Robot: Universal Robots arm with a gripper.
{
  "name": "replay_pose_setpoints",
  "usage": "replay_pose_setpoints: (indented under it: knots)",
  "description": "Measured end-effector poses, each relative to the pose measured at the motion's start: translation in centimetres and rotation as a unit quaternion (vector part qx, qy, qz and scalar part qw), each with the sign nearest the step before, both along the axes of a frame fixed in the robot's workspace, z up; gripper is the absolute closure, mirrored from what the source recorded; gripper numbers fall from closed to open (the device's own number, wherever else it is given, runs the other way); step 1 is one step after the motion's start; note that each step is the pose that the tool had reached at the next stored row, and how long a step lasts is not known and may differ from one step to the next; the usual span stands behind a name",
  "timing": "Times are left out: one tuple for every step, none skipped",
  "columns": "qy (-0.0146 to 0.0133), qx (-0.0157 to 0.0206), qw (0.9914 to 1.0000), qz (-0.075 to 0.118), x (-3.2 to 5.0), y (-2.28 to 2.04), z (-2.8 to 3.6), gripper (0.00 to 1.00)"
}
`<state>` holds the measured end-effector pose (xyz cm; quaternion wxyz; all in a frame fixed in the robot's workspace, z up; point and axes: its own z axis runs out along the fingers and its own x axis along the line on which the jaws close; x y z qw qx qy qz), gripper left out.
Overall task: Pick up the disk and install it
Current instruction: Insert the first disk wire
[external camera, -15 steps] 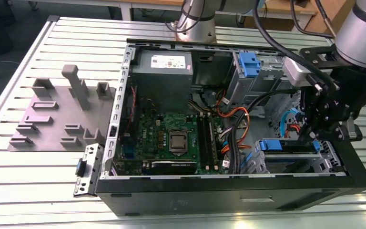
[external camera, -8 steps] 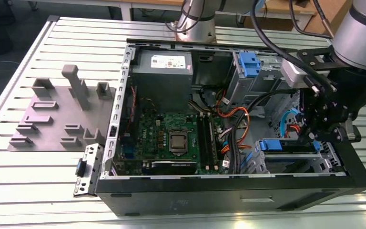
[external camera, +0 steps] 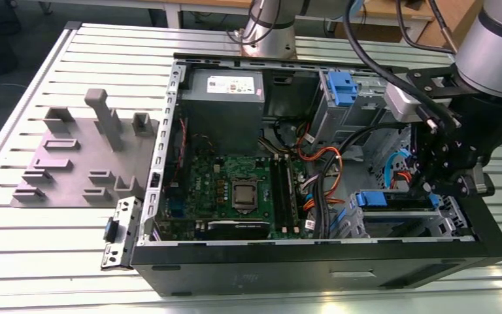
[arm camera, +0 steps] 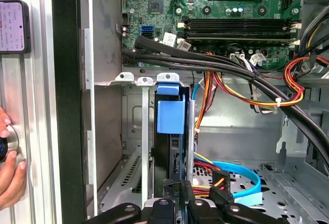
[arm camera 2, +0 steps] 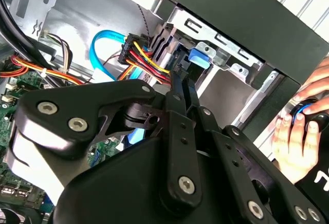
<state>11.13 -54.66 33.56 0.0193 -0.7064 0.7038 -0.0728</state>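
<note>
My gripper (arm camera: pixel 177 203) at the top of the case's drive cage, fingers clamped on the disk (arm camera: pixel 169 116) standing edgewise in its slot, blue bracket end farthest from the fingers.

Open computer case (external camera: pixel 321 261) on a slatted table (external camera: pixel 42 261).
A green motherboard (external camera: pixel 233 190) is mounted in the case floor, with a grey power supply (external camera: pixel 225 91) at the far end. A grey moulded fixture (external camera: pixel 76 157) is placed on the table toward the exterior view's left.
</note>
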Motion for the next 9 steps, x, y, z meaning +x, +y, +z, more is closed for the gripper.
replay_pose_setpoints:
  knots:
    - [0.0000, 0.0002, 1.00000, 0.000, -0.02, 0.00, -0.02, 0.84]
    - [-0.0001, 0.0006, 1.00000, 0.000, -0.03, 0.00, -0.04, 0.84]
    - [-0.0001, 0.0008, 1.00000, 0.000, -0.03, 0.00, -0.06, 0.84]
    - [-0.0001, 0.0011, 1.00000, 0.000, -0.03, 0.01, -0.08, 0.84]
    - [-0.0001, 0.0013, 1.00000, 0.000, -0.03, 0.00, -0.09, 0.84]
    - [-0.0001, 0.0016, 1.00000, 0.000, -0.03, 0.01, -0.11, 0.84]
    - [-0.0001, 0.0020, 1.00000, 0.000, -0.03, 0.01, -0.13, 0.84]
    - [-0.0001, 0.0027, 1.00000, 0.000, -0.03, 0.01, -0.15, 0.84]
    - [-0.0001, 0.0033, 0.99999, 0.000, -0.03, 0.01, -0.17, 0.84]
